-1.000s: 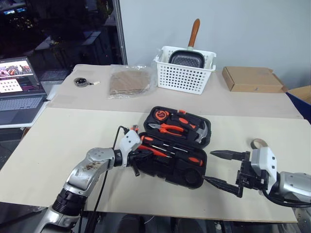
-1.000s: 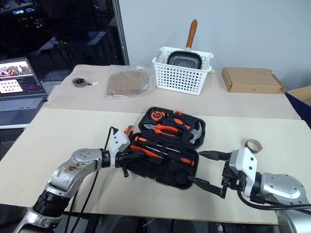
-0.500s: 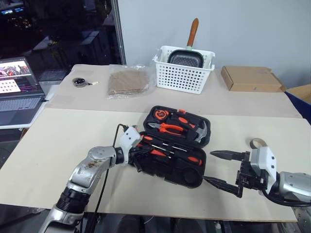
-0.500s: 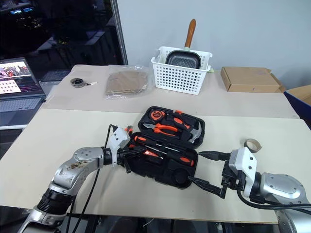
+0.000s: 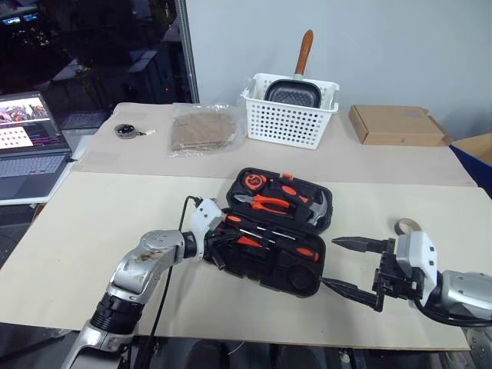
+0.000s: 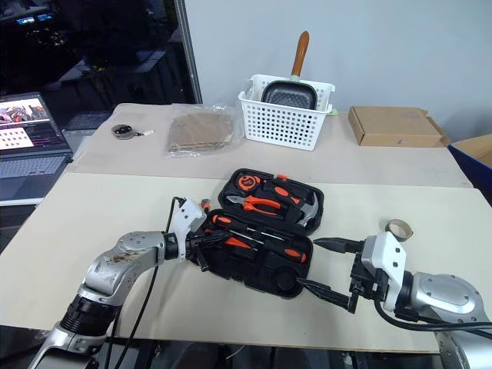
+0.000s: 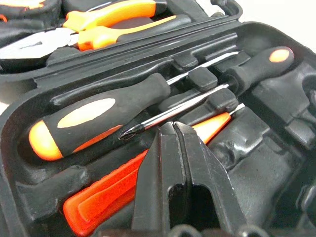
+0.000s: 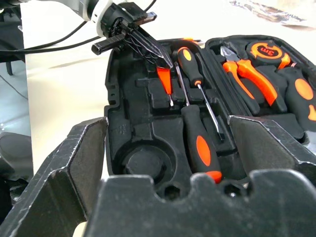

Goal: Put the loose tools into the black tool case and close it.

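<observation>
Left pincer [image 5: 223,244], pressed together, pokes into the open black tool case [image 5: 296,277] at centre frame, over the red screwdriver [image 7: 118,190]. Right pincer [image 5: 347,265] hangs spread wide at lower right, beside the case.

left pincer [image 7: 174,129] hides part of the red screwdriver [image 7: 113,190].

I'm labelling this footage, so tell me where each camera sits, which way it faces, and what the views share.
Head stereo pair: looks forward and down over both arms at the black tool case.
Left wrist: along the shut left end effector into the case, above the red screwdriver.
Right wrist: between the open right end effector fingers, toward the case.
Shared: both wrist views show the screwdrivers and orange-handled pliers.
</observation>
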`<state>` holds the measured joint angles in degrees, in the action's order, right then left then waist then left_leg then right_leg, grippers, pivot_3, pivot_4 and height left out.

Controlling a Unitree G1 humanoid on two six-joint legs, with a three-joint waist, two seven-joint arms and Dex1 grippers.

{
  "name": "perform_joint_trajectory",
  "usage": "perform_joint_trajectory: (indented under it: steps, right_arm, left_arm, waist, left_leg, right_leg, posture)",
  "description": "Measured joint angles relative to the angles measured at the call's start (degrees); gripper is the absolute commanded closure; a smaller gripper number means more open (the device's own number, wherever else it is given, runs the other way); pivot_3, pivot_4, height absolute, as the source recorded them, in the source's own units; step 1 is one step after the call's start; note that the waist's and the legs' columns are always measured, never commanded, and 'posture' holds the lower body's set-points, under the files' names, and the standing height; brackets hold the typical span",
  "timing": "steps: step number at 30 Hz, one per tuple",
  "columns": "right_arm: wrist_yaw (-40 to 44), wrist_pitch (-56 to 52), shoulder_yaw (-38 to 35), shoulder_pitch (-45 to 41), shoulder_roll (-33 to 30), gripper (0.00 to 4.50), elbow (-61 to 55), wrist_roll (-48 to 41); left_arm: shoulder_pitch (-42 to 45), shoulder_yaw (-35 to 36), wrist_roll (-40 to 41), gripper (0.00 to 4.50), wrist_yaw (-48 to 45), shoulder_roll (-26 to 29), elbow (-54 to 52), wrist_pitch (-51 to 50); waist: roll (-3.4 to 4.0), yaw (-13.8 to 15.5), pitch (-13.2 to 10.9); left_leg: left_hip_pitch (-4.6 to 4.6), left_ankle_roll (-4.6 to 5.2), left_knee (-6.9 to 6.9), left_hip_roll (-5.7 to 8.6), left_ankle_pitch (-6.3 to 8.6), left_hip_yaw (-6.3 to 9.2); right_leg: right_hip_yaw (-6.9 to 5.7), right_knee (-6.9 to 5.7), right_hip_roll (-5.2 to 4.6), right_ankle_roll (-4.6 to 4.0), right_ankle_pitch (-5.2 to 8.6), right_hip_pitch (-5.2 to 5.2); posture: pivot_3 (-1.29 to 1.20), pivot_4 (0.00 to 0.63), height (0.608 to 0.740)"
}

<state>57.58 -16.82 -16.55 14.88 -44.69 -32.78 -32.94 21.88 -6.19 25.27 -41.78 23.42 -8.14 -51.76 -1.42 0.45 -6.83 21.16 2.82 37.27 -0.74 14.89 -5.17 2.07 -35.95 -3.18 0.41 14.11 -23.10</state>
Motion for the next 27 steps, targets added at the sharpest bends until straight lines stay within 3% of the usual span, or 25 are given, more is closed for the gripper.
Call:
perform_joint_trajectory:
  steps: [4, 8, 13, 19, 22, 27]
  right_arm:
    - [0.0, 0.0, 0.1, -0.4, 0.0, 0.0, 0.0, 0.0]
    - [0.0, 0.0, 0.2, -0.7, 0.0, 0.0, 0.0, 0.0]
    - [0.0, 0.0, 0.6, -2.1, 0.3, 0.0, 0.5, -0.1]
    - [1.0, 0.0, 2.6, -3.8, 0.4, 0.0, 2.0, 0.0]
    - [1.4, 0.2, 2.6, -4.7, 0.4, 0.0, 2.6, 0.0]
    - [1.9, 0.4, 2.8, -4.9, 0.6, 0.0, 3.3, 0.1]
  left_arm:
    - [-1.1, -0.2, -0.1, 4.47, 0.3, 1.1, -1.9, 0.6]
    - [-1.6, 8.5, 4.0, 4.47, 3.9, -1.2, -6.1, 1.8]
    - [0.8, 15.4, 3.9, 3.07, 10.7, 4.3, -11.1, -3.1]
    - [2.9, 11.8, 0.7, 0.91, 19.4, 7.3, -11.2, -16.5]
    - [5.3, 10.4, 0.2, 0.05, 21.6, 6.3, -11.2, -20.5]
    - [7.3, 6.9, -1.1, 0.05, 23.8, 5.1, -8.5, -23.9]
  waist:
    - [0.01, -0.4, 0.0]
    - [-0.16, -0.4, -0.1]
    - [-0.14, -0.5, -0.1]
    - [-0.21, 0.2, -0.1]
    - [-0.23, 0.3, -0.1]
    - [-0.24, 0.0, -0.2]
  left_leg:
    - [0.0, 0.0, -0.01, -0.01, 0.0, -0.02]
    - [0.07, -0.03, 0.0, -0.05, -0.01, 0.11]
    - [0.03, -0.03, -0.02, -0.02, -0.01, 0.05]
    - [0.06, -0.03, -0.01, 0.04, -0.01, 0.1]
    - [0.09, -0.03, -0.01, 0.04, -0.01, 0.11]
    - [0.08, -0.04, -0.04, 0.02, 0.0, 0.11]
  right_leg:
    - [0.12, 0.0, -0.01, -0.01, -0.01, -0.02]
    - [0.02, -0.01, -0.17, -0.06, -0.03, -0.07]
    - [0.05, -0.02, -0.16, -0.05, -0.03, -0.04]
    - [-0.09, 0.01, -0.13, -0.03, -0.02, -0.04]
    - [-0.08, 0.02, -0.18, -0.04, -0.03, -0.05]
    - [-0.02, -0.01, -0.21, -0.06, -0.03, -0.08]
  posture:
    - [0.0, 0.15, 0.74]
    - [0.0, 0.15, 0.74]
    - [0.0, 0.15, 0.74]
    - [0.0, 0.15, 0.74]
    - [0.0, 0.15, 0.74]
    - [0.0, 0.15, 0.74]
